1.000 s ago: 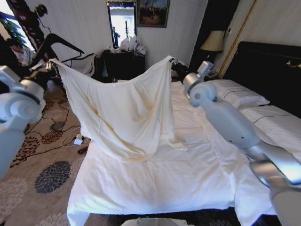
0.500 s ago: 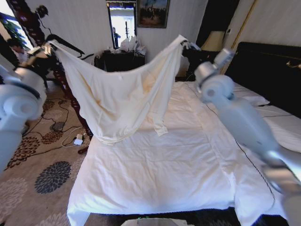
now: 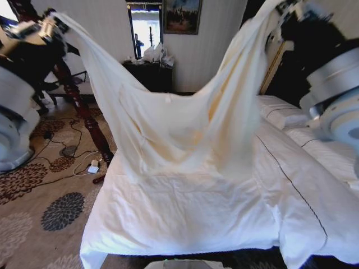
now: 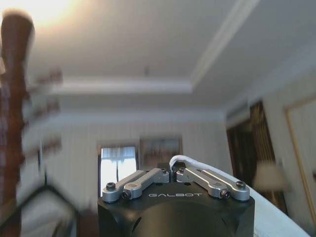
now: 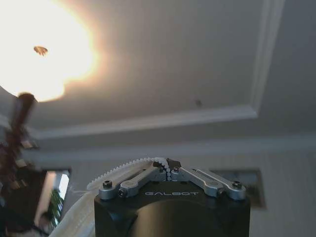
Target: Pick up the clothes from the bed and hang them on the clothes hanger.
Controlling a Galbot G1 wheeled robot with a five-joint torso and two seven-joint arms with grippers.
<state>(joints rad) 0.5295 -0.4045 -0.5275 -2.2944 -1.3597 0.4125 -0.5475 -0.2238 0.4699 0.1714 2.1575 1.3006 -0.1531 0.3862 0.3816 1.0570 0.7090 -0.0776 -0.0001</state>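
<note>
Both end effectors, left (image 3: 51, 23) and right (image 3: 289, 7), clamp clothes (image 3: 179, 129) spread high above bed (image 3: 185, 207), clearing sheets.

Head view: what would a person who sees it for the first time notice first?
The cream clothes, stretched wide and hanging in a deep sag above the white bed. The left hand holds one corner high near the dark-red wooden post, and the right hand holds the other corner high on the opposite side.
</note>
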